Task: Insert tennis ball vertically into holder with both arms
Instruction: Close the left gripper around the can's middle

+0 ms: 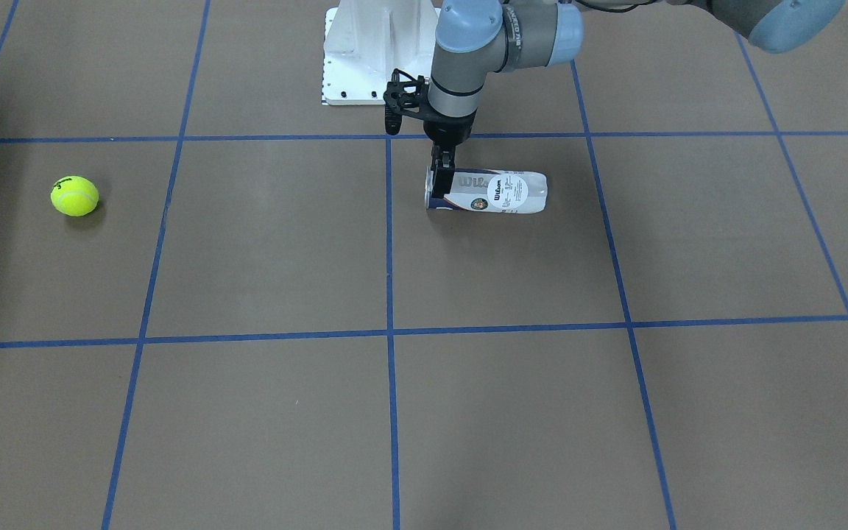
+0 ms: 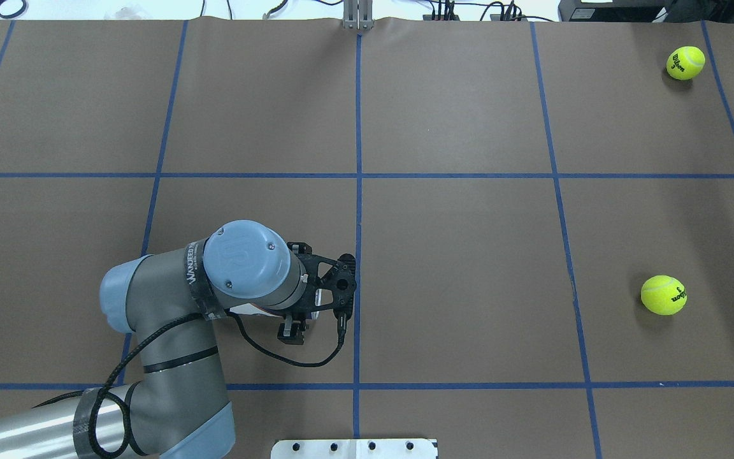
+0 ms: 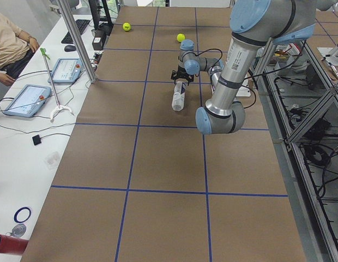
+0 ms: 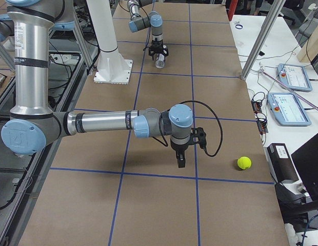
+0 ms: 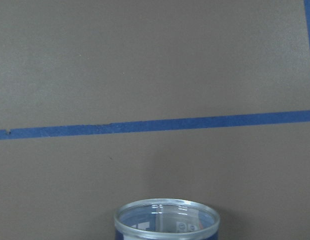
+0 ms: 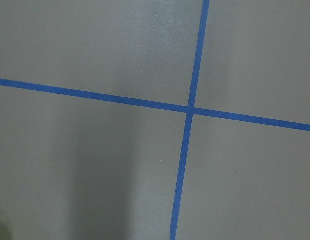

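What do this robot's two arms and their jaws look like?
Both arms, the left arm and right arm, are jointed grey and silver tubes with light-blue round caps. Each ends in black jaws. A black cable loops along each wrist, and white lettering rings the left arm's wrist.

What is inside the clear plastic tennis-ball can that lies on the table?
Near the open rim of the clear plastic can, and in its bare far end, no ball shows. The white and navy label covers the middle, so that part cannot be checked.
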